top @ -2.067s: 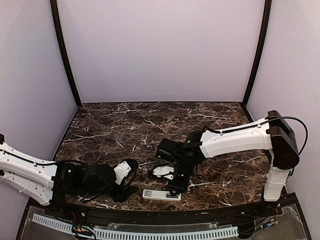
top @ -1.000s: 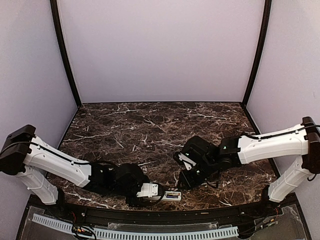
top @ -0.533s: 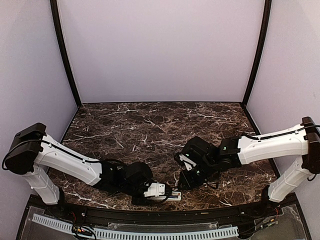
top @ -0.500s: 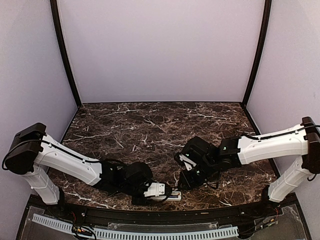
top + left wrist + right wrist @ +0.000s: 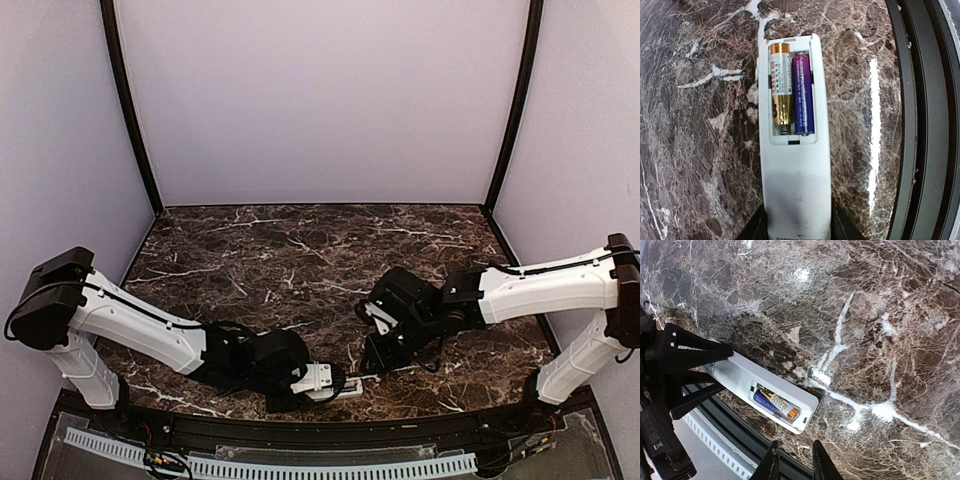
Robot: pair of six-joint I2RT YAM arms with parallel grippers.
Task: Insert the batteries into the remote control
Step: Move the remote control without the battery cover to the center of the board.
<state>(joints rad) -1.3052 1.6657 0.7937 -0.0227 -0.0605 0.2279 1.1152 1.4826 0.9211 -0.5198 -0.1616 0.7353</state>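
The white remote control [image 5: 795,185] lies back-up on the marble table near the front edge. Its recess is open and holds two batteries side by side, a gold-and-white one [image 5: 780,85] and a purple one [image 5: 803,92]. My left gripper [image 5: 798,227] is shut on the remote's closed end, one finger on each long side. In the right wrist view the remote [image 5: 737,375] and its batteries [image 5: 776,405] lie ahead of my right gripper [image 5: 795,465], which is empty, jaws slightly apart. In the top view the remote [image 5: 352,386] lies between the left gripper [image 5: 325,380] and the right gripper [image 5: 375,365].
A black raised rim [image 5: 920,125] runs along the table's near edge, right beside the remote. It also shows in the right wrist view [image 5: 735,435]. A white perforated strip [image 5: 270,465] lies beyond it. Lilac walls close the back and sides.
The left arm has swung in from the left and closed on the remote's end. The right gripper has pulled back from the remote, up and to the right.
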